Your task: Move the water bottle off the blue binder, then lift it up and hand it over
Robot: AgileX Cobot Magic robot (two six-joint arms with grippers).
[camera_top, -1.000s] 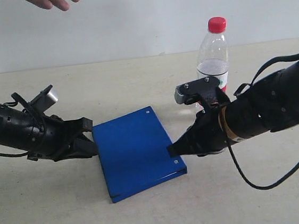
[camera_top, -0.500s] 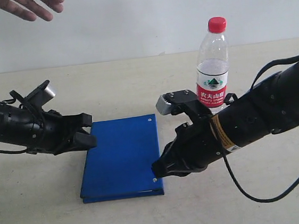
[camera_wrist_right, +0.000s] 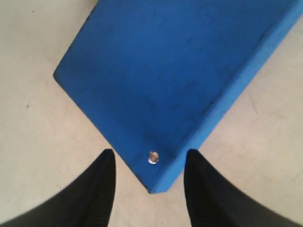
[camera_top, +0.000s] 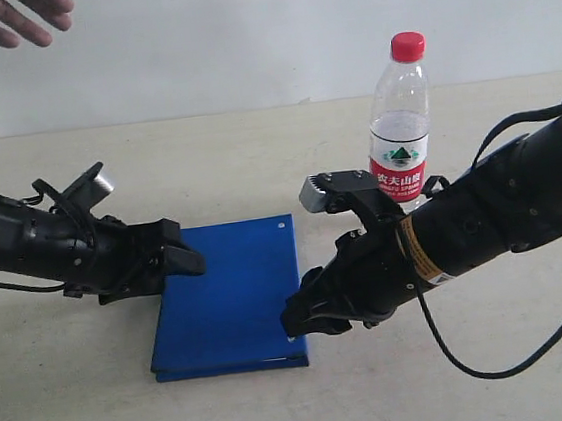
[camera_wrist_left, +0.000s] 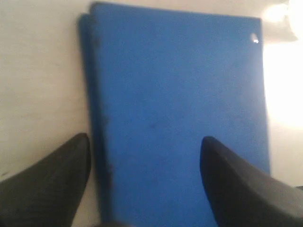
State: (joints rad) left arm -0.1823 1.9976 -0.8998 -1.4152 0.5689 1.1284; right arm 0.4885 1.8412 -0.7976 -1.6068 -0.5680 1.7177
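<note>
Since the water bottle (camera_top: 400, 128) stands off the blue binder (camera_top: 235, 296), left pincer (camera_top: 191, 263) and right pincer (camera_top: 295, 322) gape empty; lifting and handover remain.

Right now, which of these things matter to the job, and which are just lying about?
In the job: water bottle, blue binder, left hand, right hand, probably the person's hand.
Just there: table, black cable.

We counted one binder (camera_top: 232, 296), one bottle (camera_top: 399, 128) with one cap (camera_top: 407, 46), one human hand (camera_top: 9, 16), and two robot arms: left arm (camera_top: 43, 241), right arm (camera_top: 492, 208).
</note>
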